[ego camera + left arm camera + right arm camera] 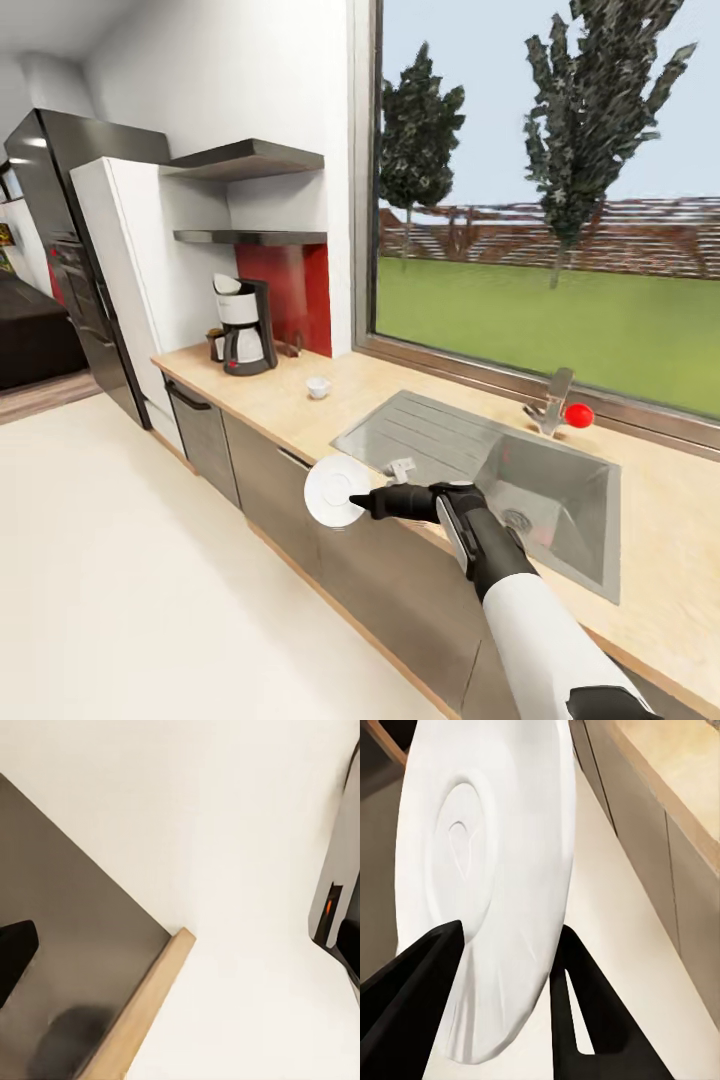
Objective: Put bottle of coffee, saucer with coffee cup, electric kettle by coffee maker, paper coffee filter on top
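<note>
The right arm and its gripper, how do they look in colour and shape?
The right arm has a smooth white, rounded forearm shell. Toward the wrist it turns into glossy black segments with a thin pale strip along one edge. The right gripper is matte black, with two flat, tapering, wedge-shaped fingers. No cables or printed markings are visible on it.

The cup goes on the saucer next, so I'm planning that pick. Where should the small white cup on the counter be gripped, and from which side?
Grip the coffee cup across its rim, one finger inside and one outside, coming from above. It stands upright, mouth open, apart from the coffee maker and the sink, so a top approach looks unobstructed. The right end effector holds the saucer, so that must be set down first.
</note>
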Controlling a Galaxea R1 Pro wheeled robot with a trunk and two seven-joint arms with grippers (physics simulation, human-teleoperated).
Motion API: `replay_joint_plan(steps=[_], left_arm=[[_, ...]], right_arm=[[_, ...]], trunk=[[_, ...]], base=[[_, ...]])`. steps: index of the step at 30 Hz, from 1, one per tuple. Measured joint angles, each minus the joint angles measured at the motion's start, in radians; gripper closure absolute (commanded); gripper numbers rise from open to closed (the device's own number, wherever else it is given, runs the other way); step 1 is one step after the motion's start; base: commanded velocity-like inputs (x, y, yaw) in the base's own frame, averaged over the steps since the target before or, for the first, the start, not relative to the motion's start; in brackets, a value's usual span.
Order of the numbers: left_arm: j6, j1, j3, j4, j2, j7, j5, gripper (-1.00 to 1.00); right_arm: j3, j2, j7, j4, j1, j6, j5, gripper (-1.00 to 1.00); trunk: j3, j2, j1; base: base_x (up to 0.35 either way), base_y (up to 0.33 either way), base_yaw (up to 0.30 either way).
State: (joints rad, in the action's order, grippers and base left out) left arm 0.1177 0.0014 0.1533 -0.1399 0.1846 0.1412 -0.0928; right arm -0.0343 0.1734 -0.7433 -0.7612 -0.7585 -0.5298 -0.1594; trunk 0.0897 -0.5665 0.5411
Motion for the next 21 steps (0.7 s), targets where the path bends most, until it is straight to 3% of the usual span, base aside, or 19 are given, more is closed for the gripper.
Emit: replay_joint_plan(steps=[21], left_arm=[[0.000,0.000,-0.001,-0.003,-0.002,0.006,-0.001,-1.00]], right_arm=[[0.000,0.000,0.002,-0.001,0.000,-0.001,-0.002,1.00]], trunk=[[0.000,0.000,0.000]], base=[[0.316,0.142,0.000]])
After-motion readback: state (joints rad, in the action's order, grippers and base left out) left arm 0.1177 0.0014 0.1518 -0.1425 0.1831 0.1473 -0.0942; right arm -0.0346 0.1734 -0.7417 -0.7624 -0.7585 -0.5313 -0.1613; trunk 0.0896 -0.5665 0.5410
